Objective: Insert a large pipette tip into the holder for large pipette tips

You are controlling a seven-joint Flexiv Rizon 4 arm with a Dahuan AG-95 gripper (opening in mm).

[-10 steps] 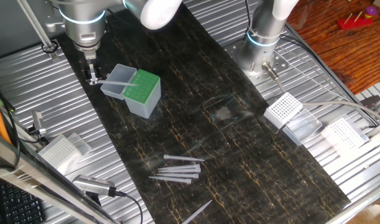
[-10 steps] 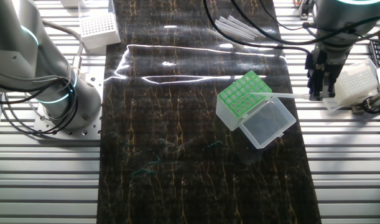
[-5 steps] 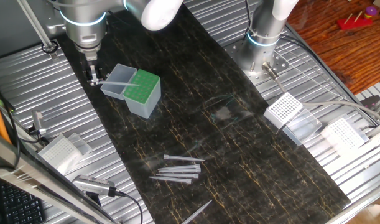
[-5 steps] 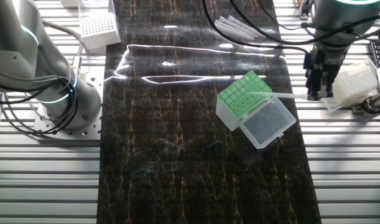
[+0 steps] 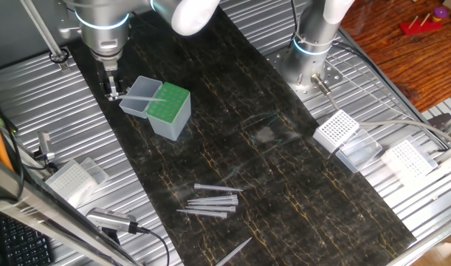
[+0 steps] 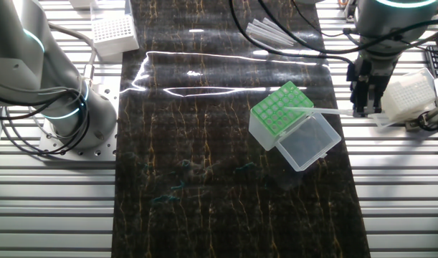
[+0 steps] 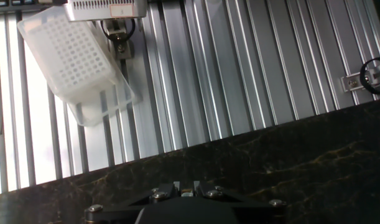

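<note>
Sideways, large pipette tip [image 6: 312,111] in claw [image 6: 363,107]

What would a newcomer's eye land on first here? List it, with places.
First comes the holder for large pipette tips, its bright green top vivid against the dark marbled mat, clear lid hinged open beside it. Next, the gripper at the mat's edge holds a large pipette tip lying level, pointing over the green top. Loose spare tips lie clustered farther along the mat.

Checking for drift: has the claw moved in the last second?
Hardly at all. In the other fixed view the claw, holding the large pipette tip, is almost exactly where it was beside the green-topped holder, which stayed put.
</note>
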